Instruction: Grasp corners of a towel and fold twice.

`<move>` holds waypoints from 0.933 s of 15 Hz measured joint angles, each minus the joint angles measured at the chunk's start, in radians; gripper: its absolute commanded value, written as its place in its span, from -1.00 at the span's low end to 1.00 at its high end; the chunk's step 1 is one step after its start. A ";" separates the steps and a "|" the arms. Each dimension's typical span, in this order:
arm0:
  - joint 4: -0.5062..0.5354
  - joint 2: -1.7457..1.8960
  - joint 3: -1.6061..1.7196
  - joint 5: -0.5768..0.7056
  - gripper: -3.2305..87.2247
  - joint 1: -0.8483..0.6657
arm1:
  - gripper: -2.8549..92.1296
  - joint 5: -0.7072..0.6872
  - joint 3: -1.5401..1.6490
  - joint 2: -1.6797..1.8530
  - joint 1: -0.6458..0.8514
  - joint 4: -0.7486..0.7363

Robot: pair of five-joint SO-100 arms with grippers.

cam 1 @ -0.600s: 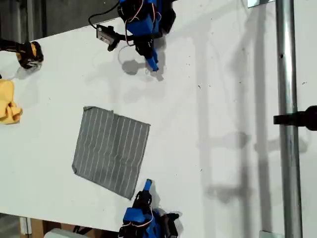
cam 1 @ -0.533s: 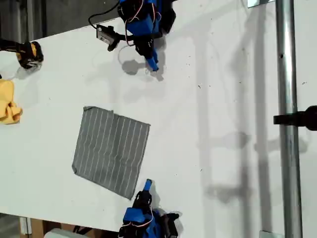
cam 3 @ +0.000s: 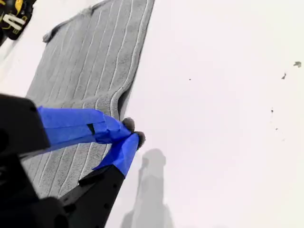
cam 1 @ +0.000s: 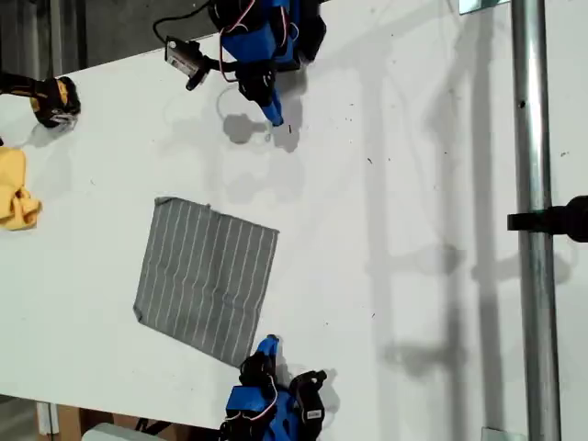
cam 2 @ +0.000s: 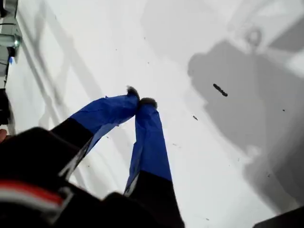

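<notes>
The grey striped towel (cam 1: 207,280) lies flat on the white table (cam 1: 395,184), left of centre in the exterior view. My first gripper (cam 1: 274,118) is at the top of the exterior view, shut, well away from the towel; its tips (cam 2: 141,101) meet over bare table. My second gripper (cam 1: 266,347) is at the bottom of the exterior view, beside the towel's nearest corner (cam 1: 241,365). It is shut with nothing in it, tips (cam 3: 132,133) just over the towel's edge (cam 3: 90,61). A far corner (cam 3: 47,35) shows a small tuft.
A yellow cloth (cam 1: 14,195) and a black-and-yellow object (cam 1: 50,99) sit at the exterior view's left edge. A metal pole (cam 1: 537,276) with a black clamp (cam 1: 560,219) runs down the exterior view's right side.
The first arm has swung a little toward the exterior view's upper left. The second arm has shifted slightly toward the towel's near corner. The towel has not moved.
</notes>
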 measured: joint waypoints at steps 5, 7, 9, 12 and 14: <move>0.000 0.000 0.000 0.000 -0.98 0.002 | -0.94 -0.098 -0.262 -0.425 -0.002 -0.104; 0.000 0.000 0.000 0.000 -0.98 0.002 | -0.94 -0.152 -0.379 -0.532 0.014 -0.100; 0.000 0.000 0.000 0.000 -0.98 0.002 | -0.94 -0.224 -0.561 -0.701 0.043 -0.057; 0.000 0.000 0.000 0.000 -0.98 0.002 | -0.94 -0.359 -0.919 -1.048 0.084 0.029; 0.000 0.000 0.000 -0.006 -0.98 0.002 | -0.94 -0.428 -1.123 -1.246 0.091 0.048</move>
